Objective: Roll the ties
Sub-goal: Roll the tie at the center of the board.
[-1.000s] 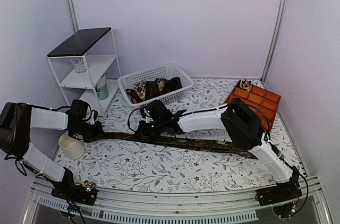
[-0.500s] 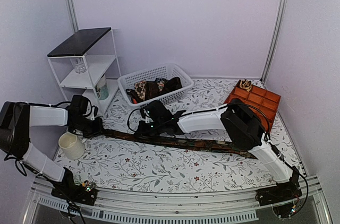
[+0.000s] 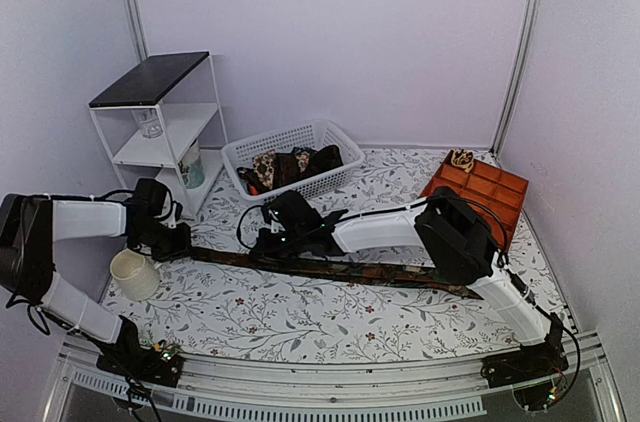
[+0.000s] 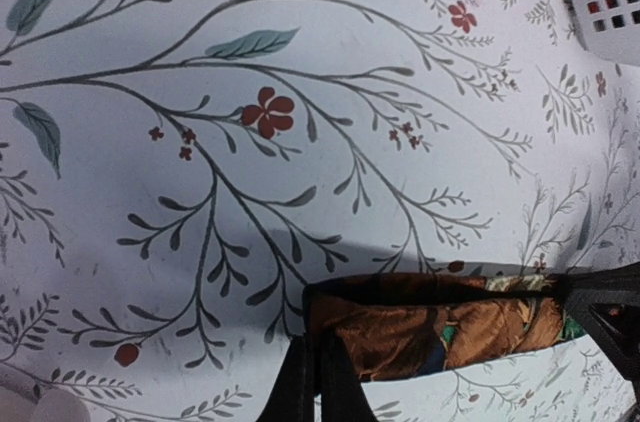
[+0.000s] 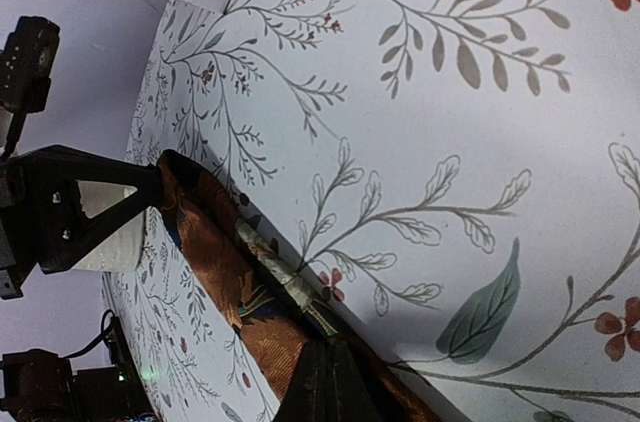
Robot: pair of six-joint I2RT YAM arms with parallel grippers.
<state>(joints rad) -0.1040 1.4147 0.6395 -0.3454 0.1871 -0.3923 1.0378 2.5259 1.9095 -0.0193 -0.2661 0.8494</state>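
Fabric lies stretched in a long strip across the bench, in front of the white basket: a brown printed tie with rust and green in its pattern. My left gripper is clenched on the tie's end, in front of the basket and off to its left. My right gripper is pinched tight on the same tie, directly in front of the basket. More ties sit bundled inside the basket.
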